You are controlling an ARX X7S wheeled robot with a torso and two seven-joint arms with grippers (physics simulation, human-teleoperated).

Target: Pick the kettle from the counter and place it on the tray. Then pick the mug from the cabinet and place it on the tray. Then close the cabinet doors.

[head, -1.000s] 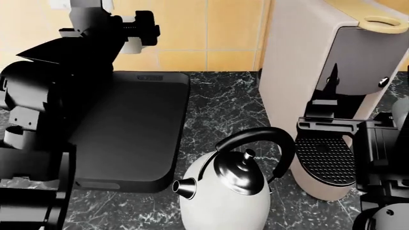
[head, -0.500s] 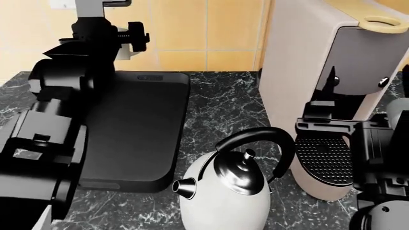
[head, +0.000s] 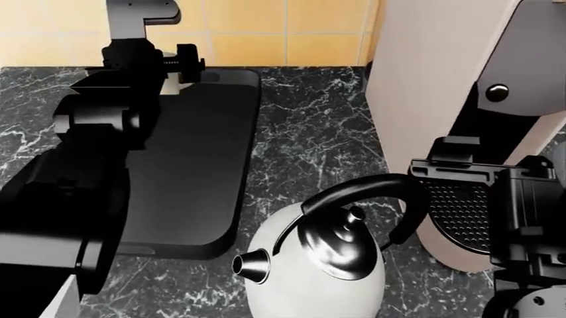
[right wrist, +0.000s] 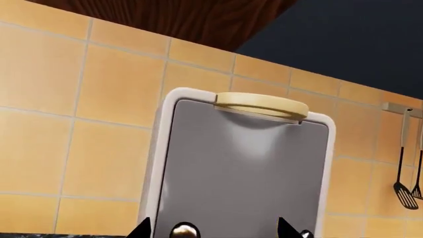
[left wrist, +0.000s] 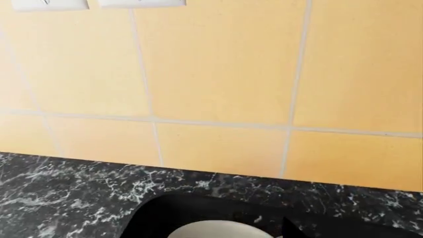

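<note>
Kettle (head: 314, 265) sits untouched on counter (head: 309, 132); left tool holds a white mug, right tool is open.

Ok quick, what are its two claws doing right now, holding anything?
Left gripper: closed around a white mug.
Right gripper: open, fingertips apart, holding nothing.

kettle (head: 311, 265) on counter (head: 309, 126), tray (head: 190, 165) to its left, coffee machine (head: 442, 99) right
</note>
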